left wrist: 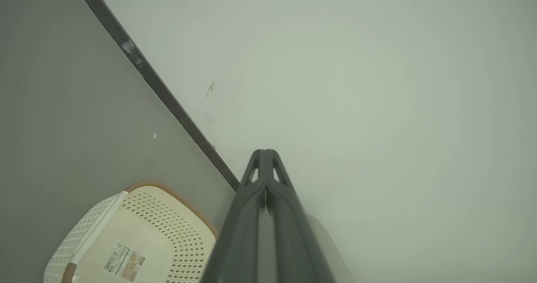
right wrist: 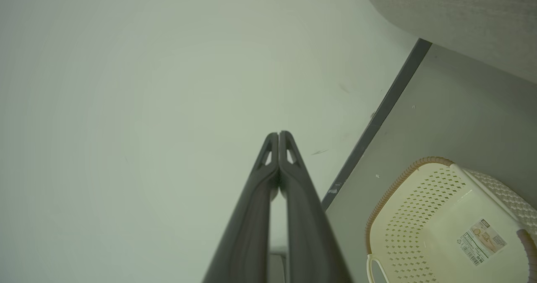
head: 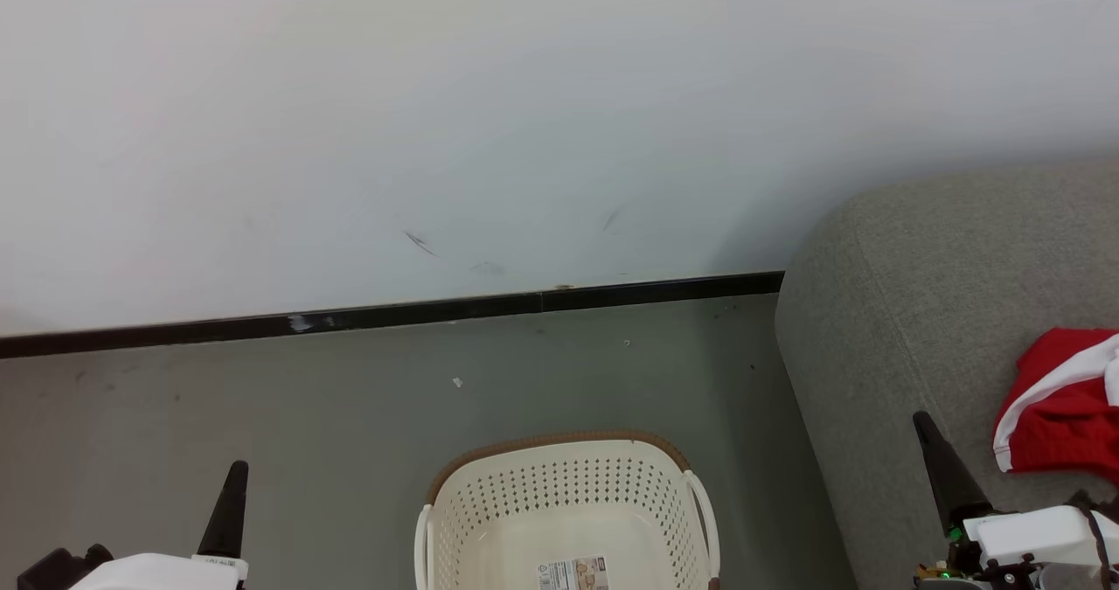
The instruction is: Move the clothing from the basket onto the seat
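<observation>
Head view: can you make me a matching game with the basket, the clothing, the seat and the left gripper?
Things:
1 basket
2 clothing
3 seat
4 left gripper

Descriptions:
A red, lying on the seat
B dark, shut
C cream-white, on the floor
D grey, at the right

Pairs: 1-C, 2-A, 3-D, 4-B

The basket [head: 568, 485] was cut off by the head view's bottom edge, the clothing [head: 1062, 415] and the seat [head: 918, 310] by its right edge, the label sticker [head: 574, 574] was printed too small to be read
</observation>
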### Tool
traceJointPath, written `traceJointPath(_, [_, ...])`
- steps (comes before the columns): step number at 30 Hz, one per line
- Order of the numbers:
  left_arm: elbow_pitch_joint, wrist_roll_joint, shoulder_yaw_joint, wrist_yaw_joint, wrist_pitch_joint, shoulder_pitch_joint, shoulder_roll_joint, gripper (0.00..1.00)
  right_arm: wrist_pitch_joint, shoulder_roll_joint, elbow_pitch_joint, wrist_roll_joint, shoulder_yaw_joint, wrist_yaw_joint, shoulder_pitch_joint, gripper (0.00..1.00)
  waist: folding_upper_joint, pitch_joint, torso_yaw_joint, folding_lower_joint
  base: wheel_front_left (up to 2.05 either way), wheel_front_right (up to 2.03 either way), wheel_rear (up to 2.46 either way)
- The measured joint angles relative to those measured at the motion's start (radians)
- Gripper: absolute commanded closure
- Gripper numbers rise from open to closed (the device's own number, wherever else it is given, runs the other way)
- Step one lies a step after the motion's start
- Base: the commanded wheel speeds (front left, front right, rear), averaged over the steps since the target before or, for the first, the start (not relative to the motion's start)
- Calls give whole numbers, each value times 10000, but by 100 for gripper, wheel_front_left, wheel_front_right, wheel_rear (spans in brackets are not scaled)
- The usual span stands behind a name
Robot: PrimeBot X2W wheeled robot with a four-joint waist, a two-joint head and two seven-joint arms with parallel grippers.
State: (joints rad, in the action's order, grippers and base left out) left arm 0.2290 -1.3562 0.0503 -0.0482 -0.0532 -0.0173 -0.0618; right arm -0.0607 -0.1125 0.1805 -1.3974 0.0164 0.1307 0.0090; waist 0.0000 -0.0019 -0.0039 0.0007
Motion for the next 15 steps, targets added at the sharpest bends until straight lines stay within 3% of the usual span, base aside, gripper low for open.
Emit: traceJointPath(15, [224, -1814, 236, -472, -437, -239, 236, 100, 334, -169, 491, -2410, -10, 0, -390, 100, 0, 28, 34, -1, 0, 0, 0])
